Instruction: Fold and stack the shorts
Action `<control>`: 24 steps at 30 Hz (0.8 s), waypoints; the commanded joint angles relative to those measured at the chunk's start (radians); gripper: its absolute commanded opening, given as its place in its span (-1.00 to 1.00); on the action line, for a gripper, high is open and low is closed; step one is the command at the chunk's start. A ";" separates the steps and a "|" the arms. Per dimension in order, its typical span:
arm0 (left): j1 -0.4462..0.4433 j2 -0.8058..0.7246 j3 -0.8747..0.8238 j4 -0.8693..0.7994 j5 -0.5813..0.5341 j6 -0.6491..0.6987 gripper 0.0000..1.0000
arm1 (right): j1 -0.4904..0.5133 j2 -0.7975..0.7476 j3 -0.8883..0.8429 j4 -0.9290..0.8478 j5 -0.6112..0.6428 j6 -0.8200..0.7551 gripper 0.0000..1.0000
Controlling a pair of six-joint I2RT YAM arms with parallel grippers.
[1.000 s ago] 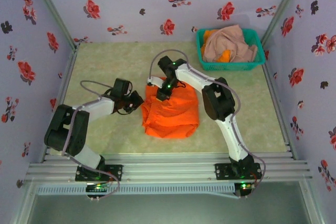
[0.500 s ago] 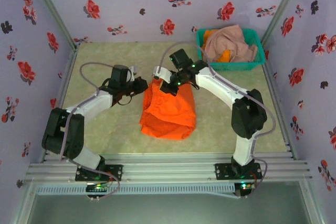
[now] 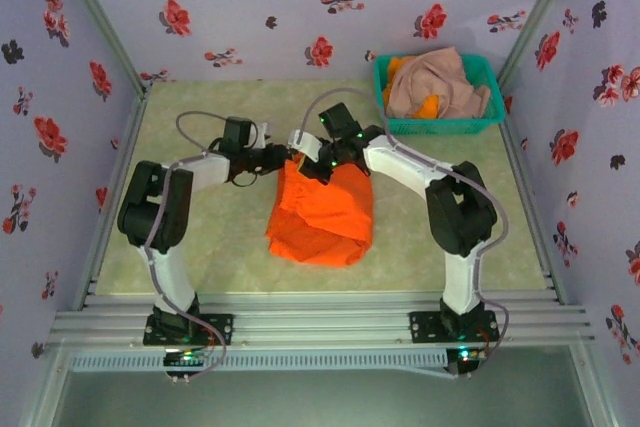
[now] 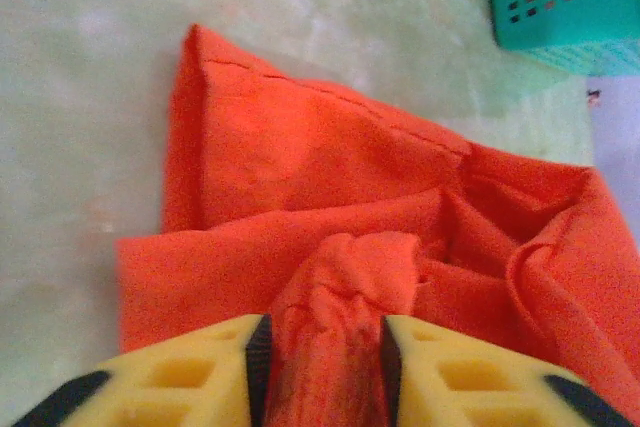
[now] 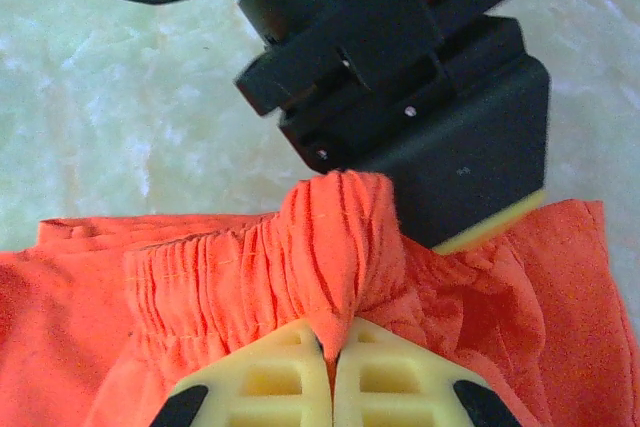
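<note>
The bright orange cloth shorts (image 3: 322,209) lie folded in the middle of the pale green marbled desk (image 3: 200,237), between the two arms. Their long axis runs from the far side to the near side, and the near end leans a little to the left. The gathered elastic waist (image 5: 200,257) is at the far end and points to the back wall. The near end is a thick, rounded fold that points to the arm bases.

The right pincer (image 3: 308,162) is at the far edge of the shorts. Its yellow fingers (image 5: 280,377) are pressed together on a small peak of the waist cloth (image 5: 340,237), which is lifted above the rest.

The left pincer (image 3: 283,159) is just beside it, at the far left corner. In the left wrist view its yellow fingers (image 4: 200,377) stand apart, and a roll of orange cloth (image 4: 335,287) fills the gap between them and touches both. I cannot tell whether they press it.

The teal plastic mesh basket (image 3: 480,125) stands in the far right corner of the desk, well apart from the folded shorts. It holds a heap of dusty pink-beige cloth shorts (image 3: 440,82), and some orange cloth (image 3: 428,105) shows under it.
</note>
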 commanded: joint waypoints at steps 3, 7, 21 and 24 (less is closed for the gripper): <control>0.090 -0.108 -0.048 0.096 -0.012 -0.021 0.46 | -0.008 0.086 0.022 0.121 0.034 0.067 -1.00; 0.158 -0.277 -0.141 0.082 -0.074 -0.032 0.93 | -0.008 0.147 0.042 0.195 0.060 0.122 -0.97; 0.041 -0.592 -0.357 0.177 -0.088 -0.209 0.98 | -0.015 0.048 0.101 0.318 0.183 0.462 0.35; 0.015 -0.558 -0.335 0.183 -0.067 -0.268 0.99 | -0.048 -0.087 -0.010 0.351 0.204 0.565 0.59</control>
